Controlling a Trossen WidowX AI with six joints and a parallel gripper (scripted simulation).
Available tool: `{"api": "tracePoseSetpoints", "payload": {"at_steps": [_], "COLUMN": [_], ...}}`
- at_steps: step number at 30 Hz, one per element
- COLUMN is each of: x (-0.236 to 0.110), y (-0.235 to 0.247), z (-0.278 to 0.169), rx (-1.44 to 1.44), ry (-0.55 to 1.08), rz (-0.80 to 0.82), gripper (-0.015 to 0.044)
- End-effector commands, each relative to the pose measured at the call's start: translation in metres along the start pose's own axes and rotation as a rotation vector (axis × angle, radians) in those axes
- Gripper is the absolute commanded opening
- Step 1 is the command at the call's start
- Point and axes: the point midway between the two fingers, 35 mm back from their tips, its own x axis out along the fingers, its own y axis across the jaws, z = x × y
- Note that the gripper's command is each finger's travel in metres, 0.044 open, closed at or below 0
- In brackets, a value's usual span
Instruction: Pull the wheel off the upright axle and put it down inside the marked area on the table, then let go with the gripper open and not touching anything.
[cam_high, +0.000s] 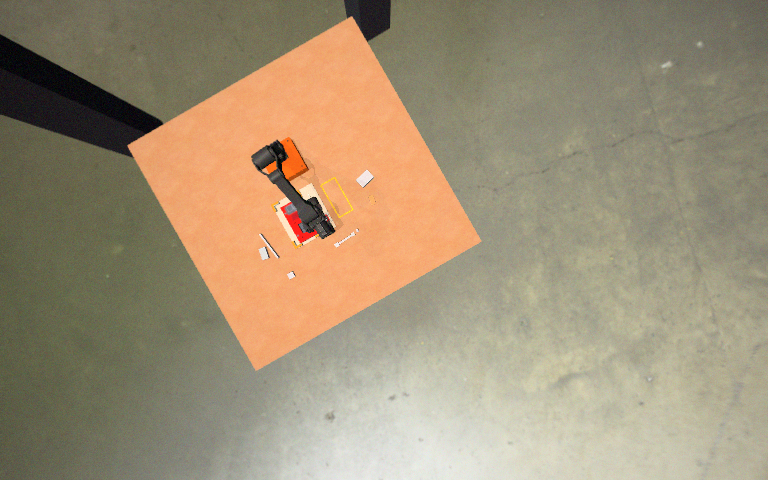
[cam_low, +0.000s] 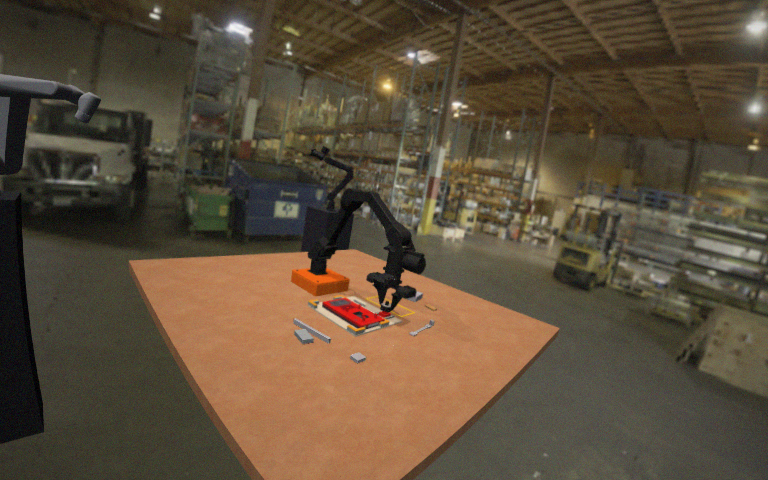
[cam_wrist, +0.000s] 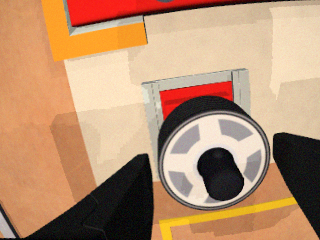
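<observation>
The wheel, black-tyred with a white spoked face and a dark hub, sits on its upright axle over a small red pad on the cream baseplate. My gripper is lowered over the wheel. Its two black fingers stand on either side of the tyre, close to it, with a thin gap on the left side. In the top and exterior views the wheel is hidden behind the gripper. The yellow marked area lies right beside the wheel. A red board lies on the same baseplate.
A small wrench lies near the baseplate. A grey bar and a small grey block lie on the other side. A pale block sits beyond the marked area. The arm's orange base stands behind.
</observation>
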Motion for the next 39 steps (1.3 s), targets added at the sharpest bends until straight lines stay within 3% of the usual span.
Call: {"api": "tracePoseSetpoints", "payload": {"at_steps": [1,8,15,39], "x": [-0.0010,-0.0010,-0.0024,-0.0103], "y": [0.0004,0.0004,0.0004,0.0007], "z": [-0.0001,-0.0001,-0.0001,-0.0002], "rx": [0.000,0.000,0.000,-0.001], "ry": [0.000,0.000,0.000,-0.001], "rz": [0.002,0.002,0.002,0.003], "gripper": [0.0214,0.0168,0.0000,0.0000]}}
